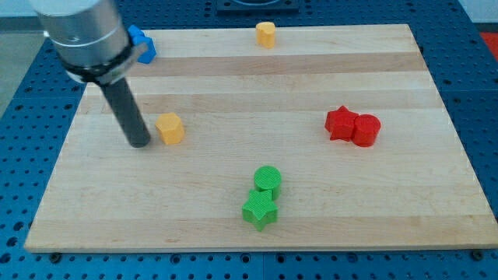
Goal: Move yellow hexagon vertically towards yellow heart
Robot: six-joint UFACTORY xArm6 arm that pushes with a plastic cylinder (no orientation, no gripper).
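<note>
The yellow hexagon (170,128) lies on the wooden board (233,78), left of centre. The yellow heart (266,34) sits near the board's top edge, up and to the right of the hexagon. My tip (140,143) rests on the board just left of the yellow hexagon, a small gap from it. The dark rod rises up and to the left into the grey arm body (84,35).
A blue block (143,43) sits at the top left, partly hidden by the arm. A red star (339,123) and a red cylinder (365,129) touch at the right. A green cylinder (268,180) and a green star (259,208) touch at bottom centre.
</note>
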